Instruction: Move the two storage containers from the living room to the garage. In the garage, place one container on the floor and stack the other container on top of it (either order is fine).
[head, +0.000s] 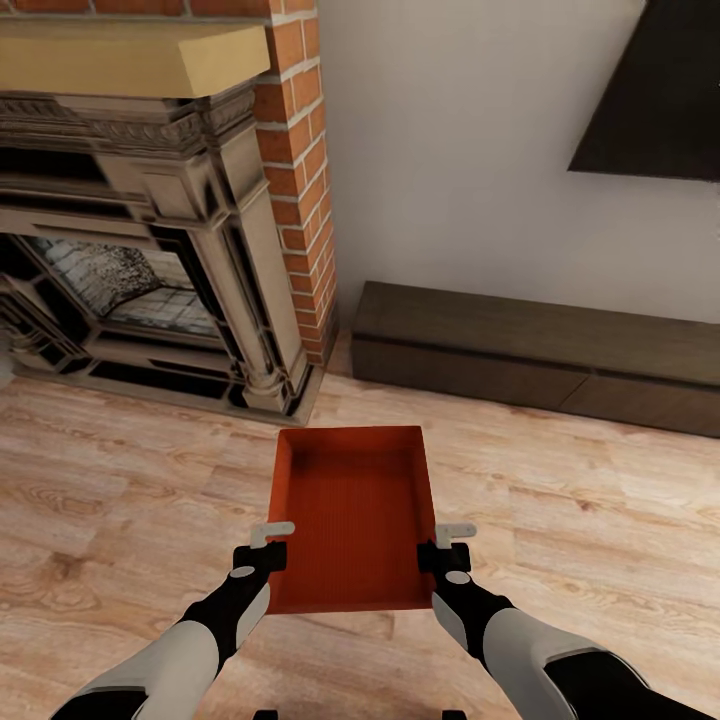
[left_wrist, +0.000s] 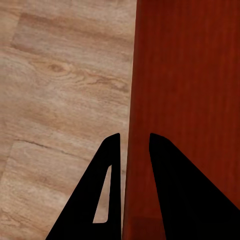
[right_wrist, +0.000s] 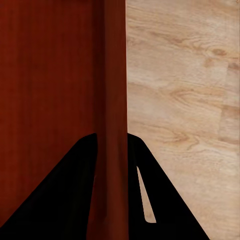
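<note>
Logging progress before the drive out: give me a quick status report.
Left gripper and right gripper clamp opposite walls of one storage container. Living room wood floor. Bench ahead.

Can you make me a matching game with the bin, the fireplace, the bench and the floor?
Things:
1. bin
2. fireplace
3. bench
4. floor

Descriptions:
A. long, dark and low, along the white wall
B. light wood planks
C. orange-red, held on each side by the left gripper and the right gripper
D. ornate, beside a red brick chimney

Pairs: 1-C, 2-D, 3-A, 4-B
</note>
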